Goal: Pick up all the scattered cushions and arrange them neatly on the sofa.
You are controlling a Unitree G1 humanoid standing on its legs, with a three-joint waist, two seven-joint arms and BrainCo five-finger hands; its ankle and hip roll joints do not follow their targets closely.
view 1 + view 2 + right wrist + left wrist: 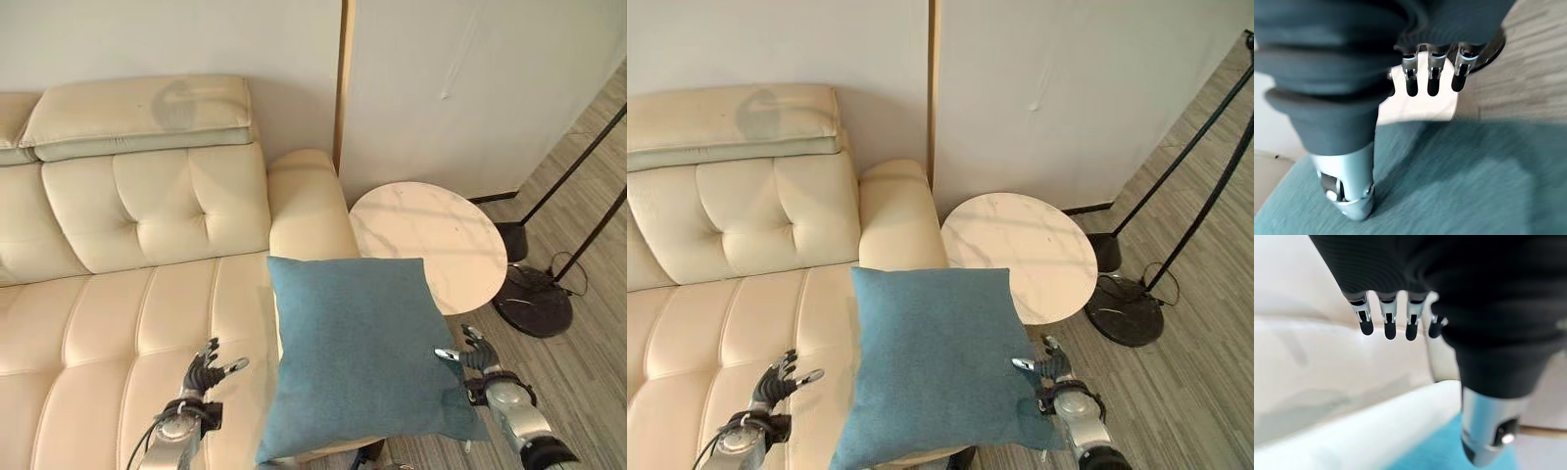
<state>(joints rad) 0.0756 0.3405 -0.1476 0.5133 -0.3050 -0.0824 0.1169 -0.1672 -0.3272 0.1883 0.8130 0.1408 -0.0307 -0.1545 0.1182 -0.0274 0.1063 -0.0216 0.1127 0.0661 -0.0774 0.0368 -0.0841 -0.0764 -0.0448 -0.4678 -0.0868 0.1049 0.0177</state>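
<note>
Square teal cushion (358, 352) on the cream sofa (127, 323), between relaxed left hand (203, 375) and right hand (474, 354), both empty.

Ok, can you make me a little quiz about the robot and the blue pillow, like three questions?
1. True or false: the blue cushion lies across the sofa's armrest, with one edge hanging off the outer side.
2. What stands next to the sofa's armrest? A) a round marble side table B) a wooden chair C) a laundry basket
3. Fill in the missing word: both the left hand and the right hand have their fingers ____, and neither one is curled round the cushion.

Key: 1 true; 2 A; 3 open. The left hand is over the sofa seat beside the cushion; the right hand is at the cushion's other edge.
</note>
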